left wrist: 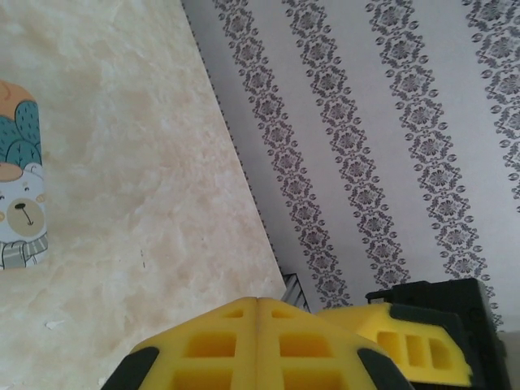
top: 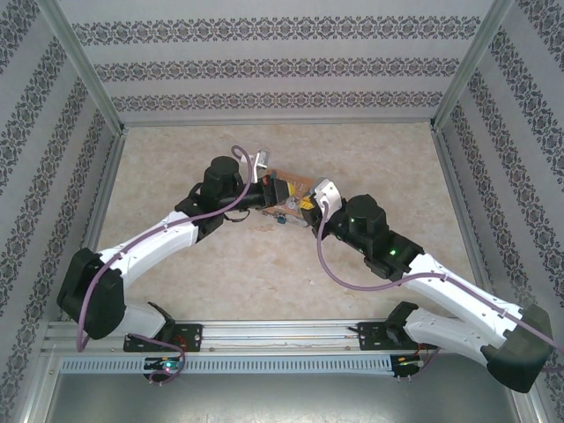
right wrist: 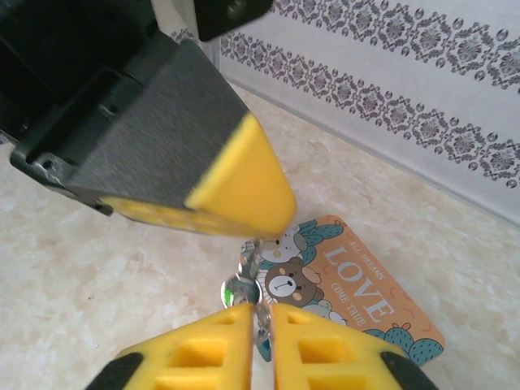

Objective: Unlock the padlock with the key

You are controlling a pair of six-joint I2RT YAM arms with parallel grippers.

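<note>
The tiny teal padlock [right wrist: 264,348] is between the yellow fingers of my right gripper [right wrist: 262,307], which is opening. Only a sliver of its body and some silvery metal show in the narrow gap. A thin silvery key [right wrist: 251,258] with a round ring [right wrist: 239,288] runs from the padlock up to the tip of my left gripper's fingers [right wrist: 244,183]. In the left wrist view my left gripper [left wrist: 258,301] has its fingers pressed together. From above, both grippers meet mid-table over the padlock [top: 278,219].
The cartoon-printed "LOVE" mat [right wrist: 370,296] lies flat on the marble-patterned table just behind the grippers; the mat [top: 291,185] also shows from above and at the left edge [left wrist: 20,175] of the left wrist view. Patterned walls enclose the table on three sides.
</note>
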